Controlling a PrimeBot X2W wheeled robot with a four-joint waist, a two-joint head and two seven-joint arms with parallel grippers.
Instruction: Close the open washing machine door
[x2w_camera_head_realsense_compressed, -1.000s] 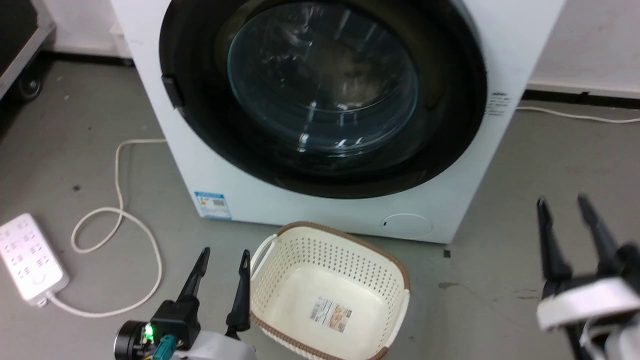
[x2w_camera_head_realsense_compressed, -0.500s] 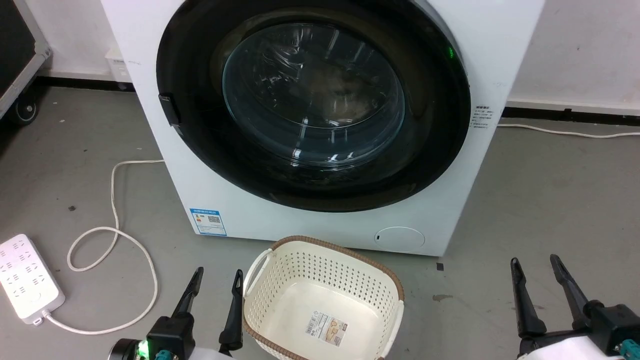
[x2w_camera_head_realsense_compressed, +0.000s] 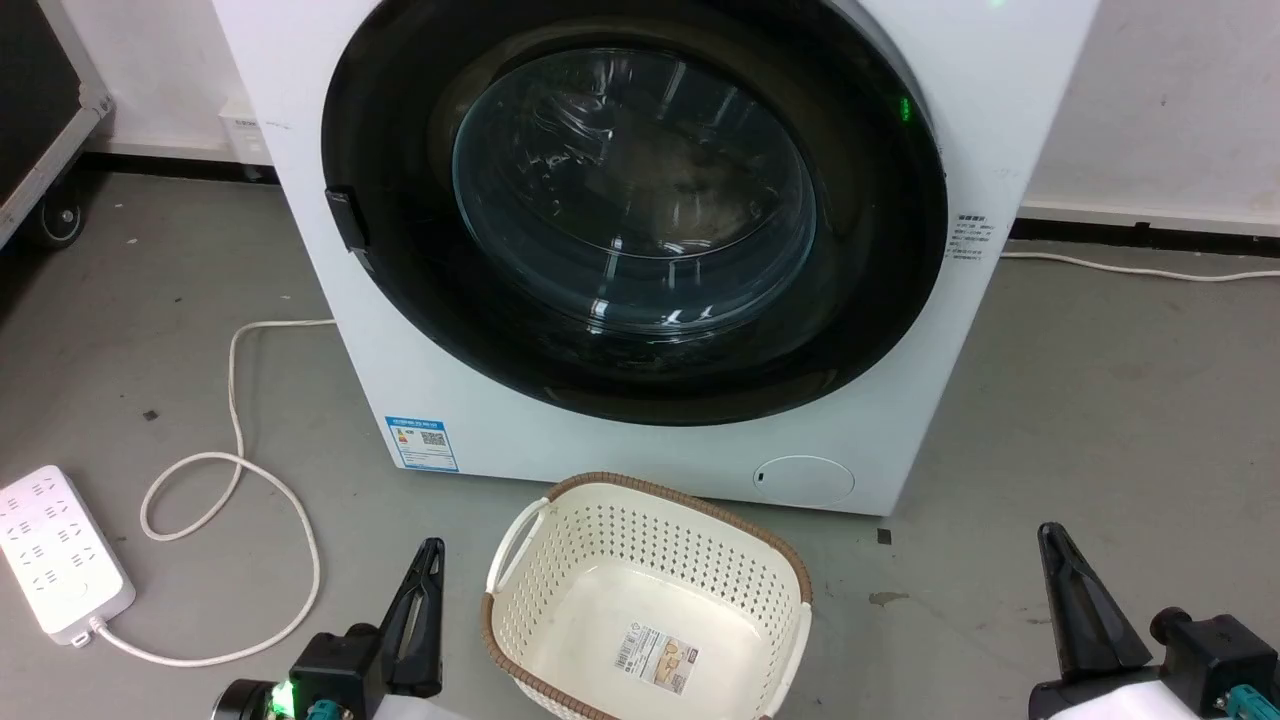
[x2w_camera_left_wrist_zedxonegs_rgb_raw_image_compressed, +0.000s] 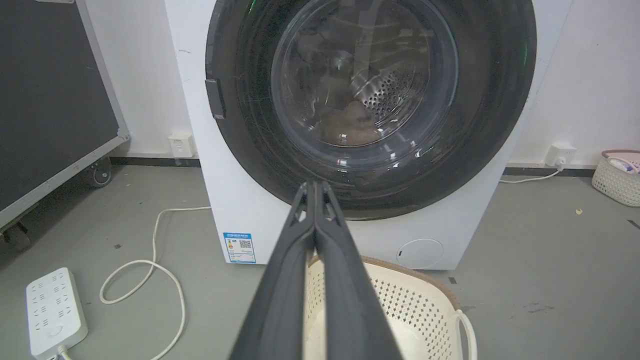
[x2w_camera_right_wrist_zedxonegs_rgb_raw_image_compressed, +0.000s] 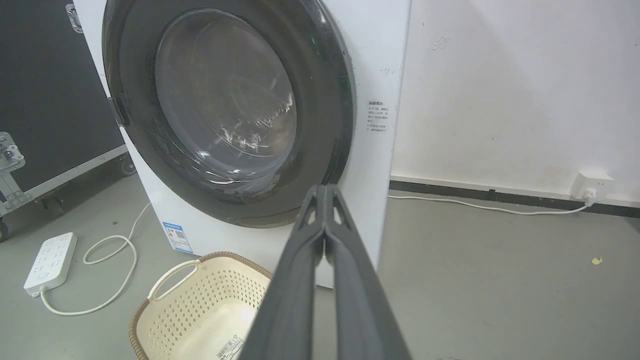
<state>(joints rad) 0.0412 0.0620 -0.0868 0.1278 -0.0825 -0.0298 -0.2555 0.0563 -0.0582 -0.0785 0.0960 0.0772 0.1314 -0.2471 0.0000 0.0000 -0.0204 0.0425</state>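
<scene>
The left gripper (x2w_camera_head_realsense_compressed: 430, 552) has its jaws pressed together and holds nothing. The right gripper (x2w_camera_head_realsense_compressed: 1050, 535) has its jaws pressed together too, also with nothing between them. A cream basket (x2w_camera_head_realsense_compressed: 650, 500) stands on the floor (x2w_camera_head_realsense_compressed: 1100, 400) at 3 o'clock from the left gripper. The washing machine door (x2w_camera_head_realsense_compressed: 635, 190) is at 1 o'clock from the left gripper and at 11 o'clock from the right gripper, well apart from both. It lies flat against the front of the washing machine (x2w_camera_head_realsense_compressed: 560, 440).
</scene>
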